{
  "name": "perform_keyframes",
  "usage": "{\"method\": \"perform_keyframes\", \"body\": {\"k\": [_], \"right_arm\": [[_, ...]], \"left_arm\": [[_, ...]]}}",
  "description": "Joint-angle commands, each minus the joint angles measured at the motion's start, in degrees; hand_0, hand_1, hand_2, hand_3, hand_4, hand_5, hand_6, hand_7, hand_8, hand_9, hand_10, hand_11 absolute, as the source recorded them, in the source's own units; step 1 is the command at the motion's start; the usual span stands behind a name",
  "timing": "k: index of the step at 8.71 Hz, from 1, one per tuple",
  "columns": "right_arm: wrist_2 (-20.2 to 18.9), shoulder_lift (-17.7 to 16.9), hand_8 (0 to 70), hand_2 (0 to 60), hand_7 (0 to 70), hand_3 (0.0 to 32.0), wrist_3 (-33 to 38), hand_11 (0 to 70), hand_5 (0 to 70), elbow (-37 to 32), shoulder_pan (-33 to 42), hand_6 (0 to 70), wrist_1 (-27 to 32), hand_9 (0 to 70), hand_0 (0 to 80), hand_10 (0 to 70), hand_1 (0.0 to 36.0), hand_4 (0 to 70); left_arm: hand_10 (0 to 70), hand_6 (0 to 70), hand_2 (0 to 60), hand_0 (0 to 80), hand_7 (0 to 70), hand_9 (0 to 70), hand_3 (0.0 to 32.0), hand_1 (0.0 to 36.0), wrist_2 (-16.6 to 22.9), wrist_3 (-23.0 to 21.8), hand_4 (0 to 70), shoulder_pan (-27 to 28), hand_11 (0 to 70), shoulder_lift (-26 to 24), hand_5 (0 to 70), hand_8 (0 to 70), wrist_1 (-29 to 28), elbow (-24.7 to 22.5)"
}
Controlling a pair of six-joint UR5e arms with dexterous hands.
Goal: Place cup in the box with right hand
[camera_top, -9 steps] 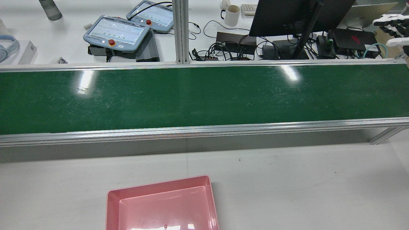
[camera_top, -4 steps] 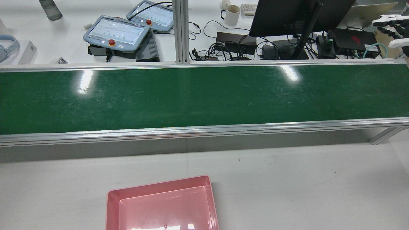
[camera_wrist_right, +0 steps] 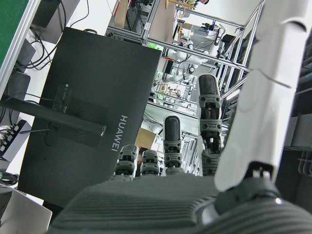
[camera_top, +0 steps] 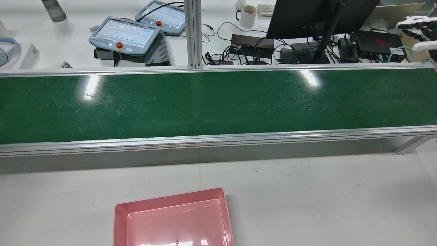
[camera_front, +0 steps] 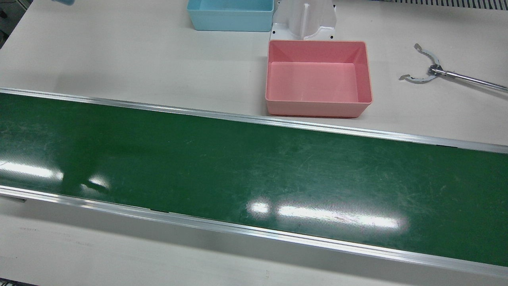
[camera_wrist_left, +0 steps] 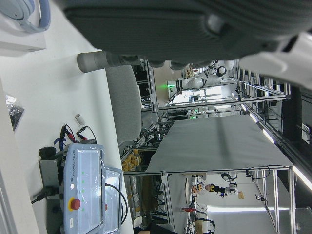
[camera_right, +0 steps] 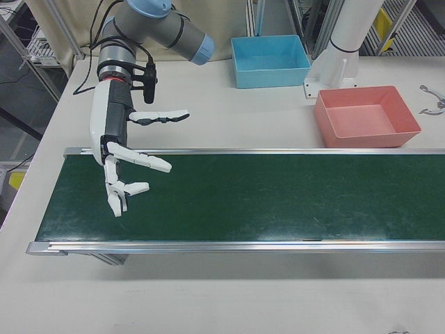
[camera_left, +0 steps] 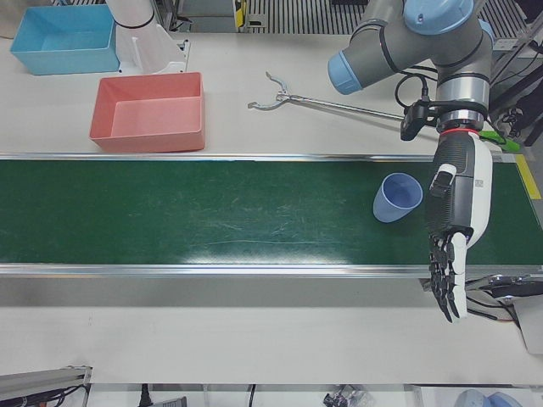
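In the rear view the right hand (camera_top: 419, 30), at the far right edge beyond the conveyor belt (camera_top: 205, 102), has crept slightly leftward across the three pictures. Nothing else there has shifted, and the pink box (camera_top: 172, 218) sits where it was.

The right-front view shows the right hand (camera_right: 125, 163) hanging above the belt's end with its fingers (camera_right: 146, 162) spread wide and the thumb held out to the side. It grips nothing, and the belt under and ahead of those fingers is bare. The cup (camera_left: 397, 197) is a pale blue one standing upright on the green belt, visible only in the left-front view. It stands just beside the left hand (camera_left: 454, 229), a little off from the palm and not touching it, and well apart from the right hand's fingers, near the opposite end of the belt. The left hand points fingertips down past the belt's edge, fingers nearly straight and close together, holding nothing.

As a judgement, the task is barely begun. No grasp has been made, the cup has not reached the right hand, and the pink box (camera_front: 317, 75) on the white table (camera_front: 119, 59) is empty. What remains is essentially everything: the cup must come within reach of the right hand's fingers, presumably carried along the belt, then be gripped, lifted across the rail and set down inside the box.
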Motion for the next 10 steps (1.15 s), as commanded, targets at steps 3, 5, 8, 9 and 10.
{"method": "perform_keyframes", "body": {"k": [3,5,8,9,10], "right_arm": [[-0.1,0.0,3.3,0.0,50.5,0.0,0.0,13.5,5.5,0.0,0.0,12.0,0.0,13.0,57.2,8.2,12.7,42.5],[-0.1,0.0,3.3,0.0,50.7,0.0,0.0,13.6,5.4,0.0,0.0,12.0,0.0,13.0,57.4,8.2,12.6,42.5],[-0.1,0.0,3.4,0.0,51.0,0.0,0.0,13.6,5.4,0.0,0.0,12.1,0.0,13.2,57.2,8.2,12.5,42.1],[-0.1,0.0,3.5,0.0,51.1,0.0,0.0,13.8,5.5,0.0,0.0,12.1,0.0,13.3,57.0,8.4,12.4,42.2],[-0.1,0.0,3.7,0.0,51.4,0.0,0.0,14.0,5.5,0.0,0.0,12.2,0.0,13.6,57.2,8.5,12.4,42.4]], "left_arm": [[0.0,0.0,0.0,0.0,0.0,0.0,0.0,0.0,0.0,0.0,0.0,0.0,0.0,0.0,0.0,0.0,0.0,0.0],[0.0,0.0,0.0,0.0,0.0,0.0,0.0,0.0,0.0,0.0,0.0,0.1,0.0,0.0,0.0,0.0,0.0,0.0],[0.0,0.0,0.0,0.0,0.0,0.0,0.0,0.0,0.0,0.0,0.0,0.0,0.0,0.0,0.0,0.0,0.0,0.0],[0.0,0.0,0.0,0.0,0.0,0.0,0.0,0.0,0.0,0.0,0.0,0.1,0.0,0.0,0.0,0.0,0.0,0.0],[0.0,0.0,0.0,0.0,0.0,0.0,0.0,0.0,0.0,0.0,0.0,0.0,0.0,0.0,0.0,0.0,0.0,0.0]]}}
